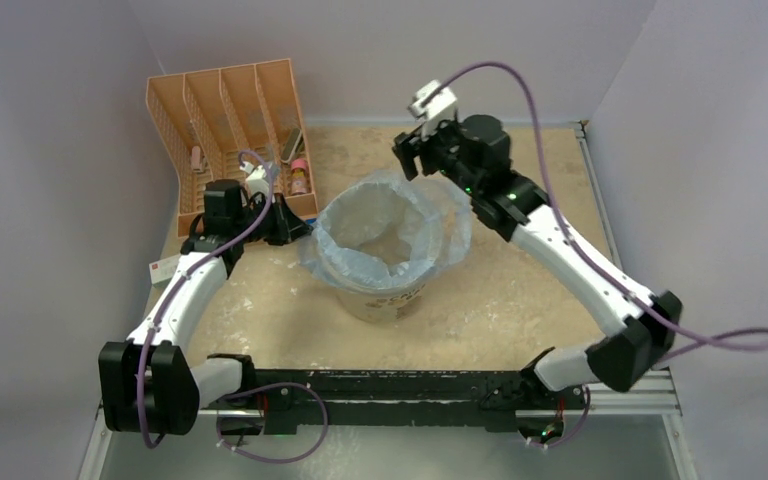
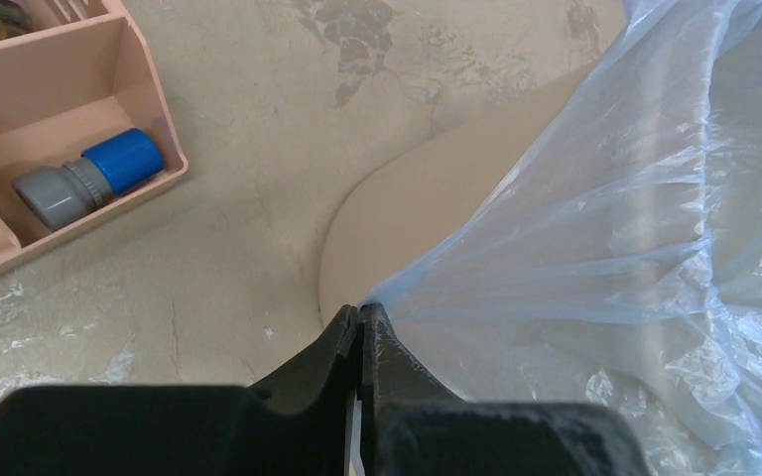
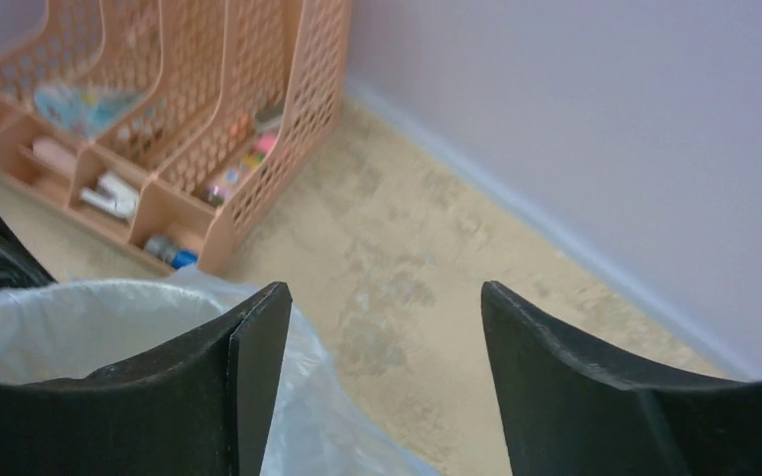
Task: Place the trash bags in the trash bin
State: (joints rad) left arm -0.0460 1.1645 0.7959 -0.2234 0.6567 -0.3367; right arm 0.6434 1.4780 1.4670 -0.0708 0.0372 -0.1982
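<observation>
Pinching the trash bag (image 2: 595,248), left gripper (image 2: 362,322) beside bin (image 2: 407,218).

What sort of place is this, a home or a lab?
Probably a lab test bench: two robot arms bolted to a rail at the table edge, plain panels boxing it in, and a bucket lined with a blue bag.

No legible text; print on trash bin (image 1: 385,297) side too blurred to read.
</observation>
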